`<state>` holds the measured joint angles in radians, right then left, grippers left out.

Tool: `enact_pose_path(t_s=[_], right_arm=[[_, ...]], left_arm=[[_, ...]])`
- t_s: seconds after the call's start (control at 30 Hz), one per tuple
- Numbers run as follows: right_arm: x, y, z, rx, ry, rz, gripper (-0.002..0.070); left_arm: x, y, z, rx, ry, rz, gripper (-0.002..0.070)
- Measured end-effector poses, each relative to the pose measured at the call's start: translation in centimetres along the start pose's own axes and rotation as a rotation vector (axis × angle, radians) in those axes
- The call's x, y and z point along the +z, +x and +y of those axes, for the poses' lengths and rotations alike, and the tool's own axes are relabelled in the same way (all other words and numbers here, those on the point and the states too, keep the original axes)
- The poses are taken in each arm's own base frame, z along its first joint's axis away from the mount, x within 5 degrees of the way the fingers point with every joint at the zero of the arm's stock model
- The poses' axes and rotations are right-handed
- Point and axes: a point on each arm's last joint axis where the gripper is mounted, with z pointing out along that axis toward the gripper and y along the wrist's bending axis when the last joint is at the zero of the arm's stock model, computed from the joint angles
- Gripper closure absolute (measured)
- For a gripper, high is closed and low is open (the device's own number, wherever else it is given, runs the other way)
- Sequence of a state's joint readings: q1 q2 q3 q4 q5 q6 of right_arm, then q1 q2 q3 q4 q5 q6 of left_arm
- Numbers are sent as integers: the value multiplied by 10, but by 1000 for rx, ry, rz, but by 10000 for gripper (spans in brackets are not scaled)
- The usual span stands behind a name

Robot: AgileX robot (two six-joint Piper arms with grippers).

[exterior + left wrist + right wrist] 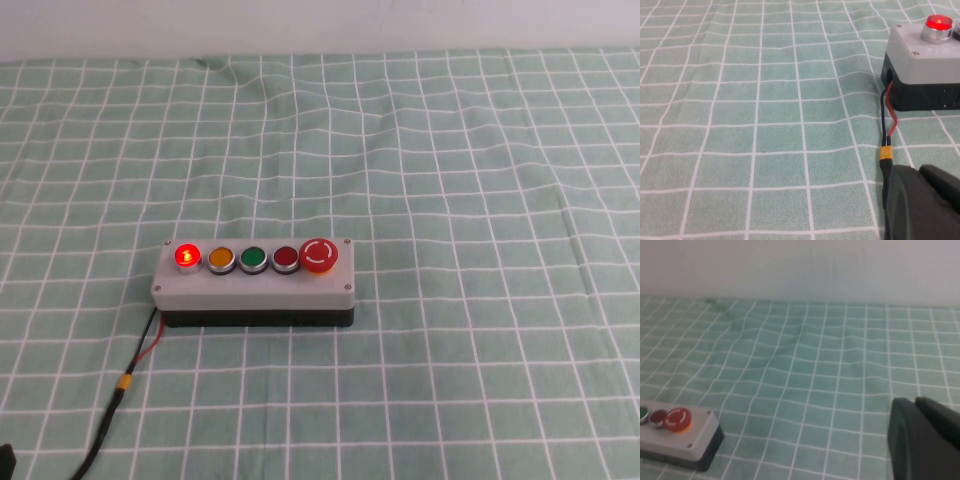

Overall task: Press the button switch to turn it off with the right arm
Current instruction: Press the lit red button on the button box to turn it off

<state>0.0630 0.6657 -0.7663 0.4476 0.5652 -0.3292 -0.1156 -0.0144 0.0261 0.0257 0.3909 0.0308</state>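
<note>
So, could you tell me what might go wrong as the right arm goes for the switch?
The right gripper is right of the switch box, past the mushroom button; the buttons sit close together, so it could hit a wrong one. The box seems to rest loose on cloth and may slide. The left gripper is beside the cable, which could snag.

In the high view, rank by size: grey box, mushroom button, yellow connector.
Largest first:
grey box
mushroom button
yellow connector
Left gripper sits by the cable; right gripper is right of the box.

One switch box (254, 287), five buttons (252, 259)
</note>
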Motion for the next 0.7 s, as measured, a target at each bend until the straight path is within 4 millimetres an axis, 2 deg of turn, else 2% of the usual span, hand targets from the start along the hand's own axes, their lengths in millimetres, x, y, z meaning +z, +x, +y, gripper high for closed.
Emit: enact_pose_path(t_s=[0.23,0.33,0.43,0.53,0.7], right_arm=[[48,-36,16,-79,-226,40,689],[74,-52,29,-124,-324,63,688],[108,-59,54,-158,-438,121,688],[137,-62,87,-210,-546,165,688],[181,-55,148,-325,-690,225,688]], left_arm=[[0,0,0,0,0,0,678],[0,0,0,0,0,0,678],[0,0,0,0,0,0,678],[0,0,0,0,0,0,678],[0,0,0,0,0,0,678]])
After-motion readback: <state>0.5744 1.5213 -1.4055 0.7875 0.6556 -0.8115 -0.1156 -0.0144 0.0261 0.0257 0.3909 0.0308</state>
